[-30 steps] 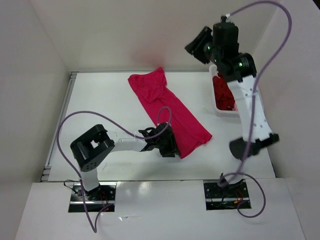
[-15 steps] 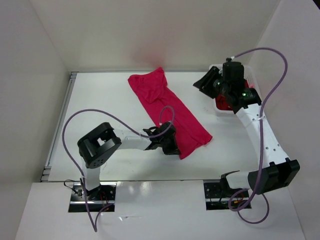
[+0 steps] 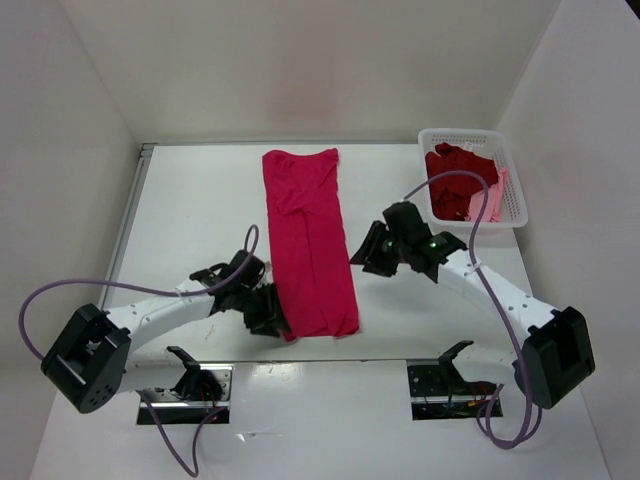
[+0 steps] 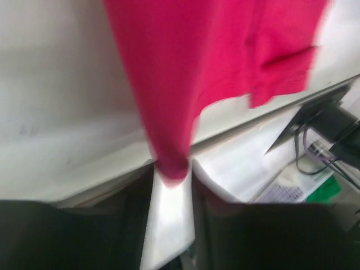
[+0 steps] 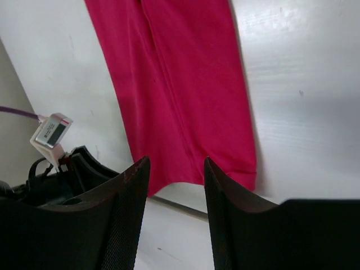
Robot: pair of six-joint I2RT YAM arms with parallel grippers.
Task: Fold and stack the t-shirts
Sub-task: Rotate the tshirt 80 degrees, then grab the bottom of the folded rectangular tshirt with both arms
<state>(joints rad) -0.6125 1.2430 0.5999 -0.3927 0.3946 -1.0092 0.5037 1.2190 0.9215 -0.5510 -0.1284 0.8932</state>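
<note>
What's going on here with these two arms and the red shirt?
Two robot arms are folding t-shirts. The crimson t-shirt lies on the table as a long narrow strip. The left gripper pinches its near left corner, while the right gripper hovers open by its right edge, holding nothing. A darker red shirt and a pink shirt sit in the white basket at the far right, not yet folded.

Bright even light, left wrist view motion-blurred
</note>
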